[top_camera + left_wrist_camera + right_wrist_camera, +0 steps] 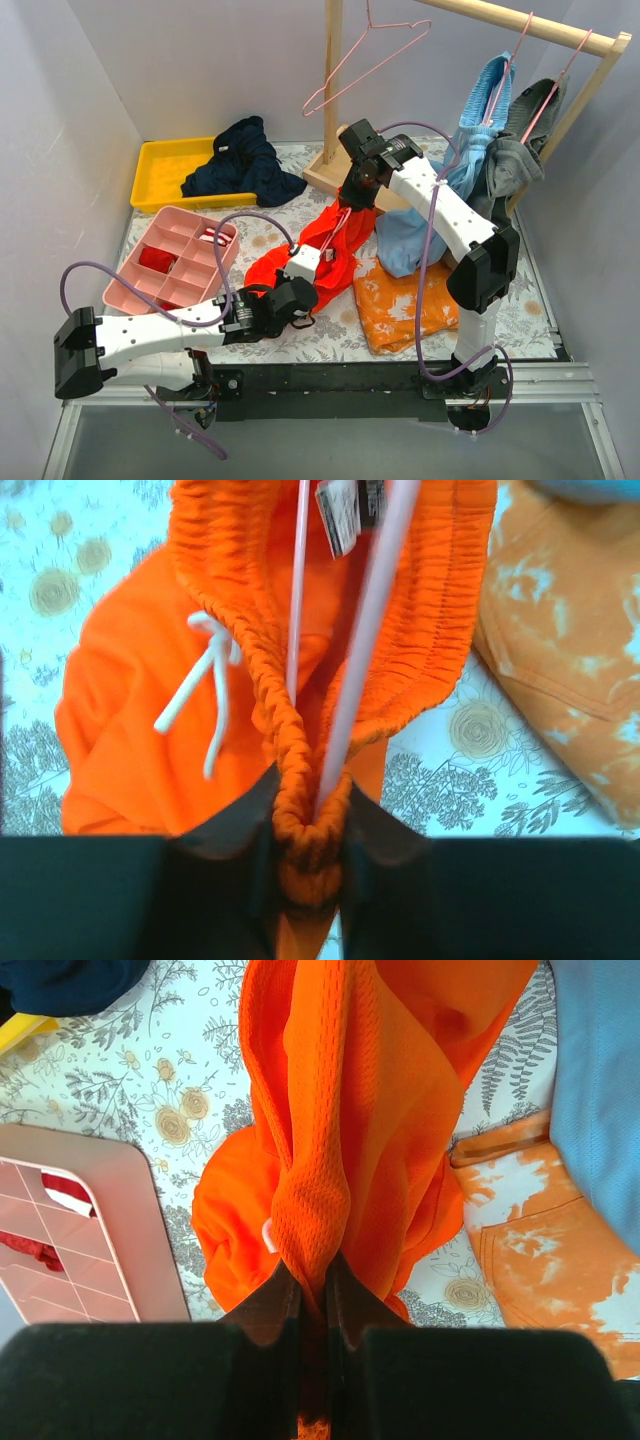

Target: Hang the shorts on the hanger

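From above, the shorts [338, 265] lie mid-table, stretched between the left gripper [314, 264] at their near end and the right gripper [353, 203] at their far end. The hanger [336, 233] runs inside them.

Left wrist: the jaws are clamped on the gathered waistband where the hanger's wire enters. The print on a sewn tag [345, 515] is too blurred to read.

Right wrist: the jaws pinch a mesh fold.

The step should go best with the waistband taut and the cloth slid evenly along the wire.
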